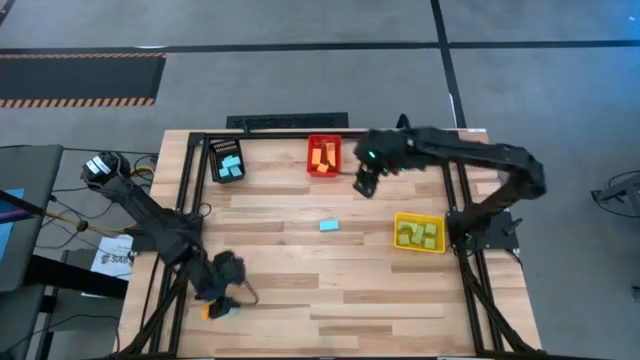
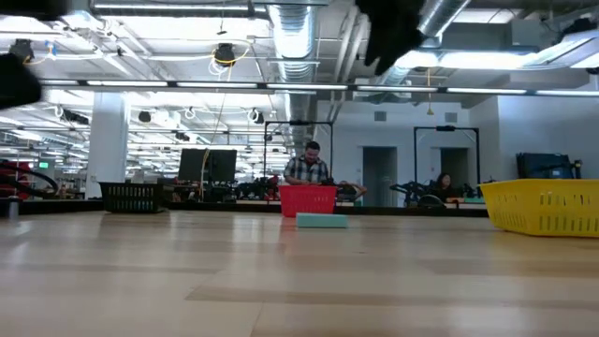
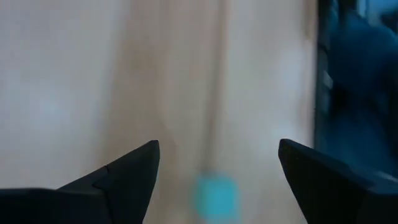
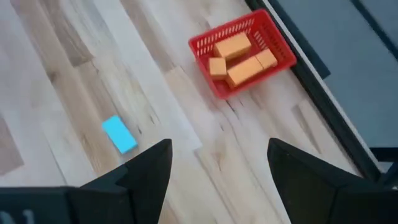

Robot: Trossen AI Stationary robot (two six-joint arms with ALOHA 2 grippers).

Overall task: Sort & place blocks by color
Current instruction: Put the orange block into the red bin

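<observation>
A light-blue block lies flat on the middle of the table; it also shows in the low view and the right wrist view. My right gripper hangs open above the table, right of the red bin, which holds orange blocks. My left gripper is open near the table's near-left corner. A blurred light-blue block lies on the wood between its fingers. An orange block shows beside that gripper.
The black bin with blue blocks stands at the far left. The yellow bin with green blocks stands at the right. A dark frame rail runs along the table's sides. Bare wood lies between the bins. People sit in the room beyond.
</observation>
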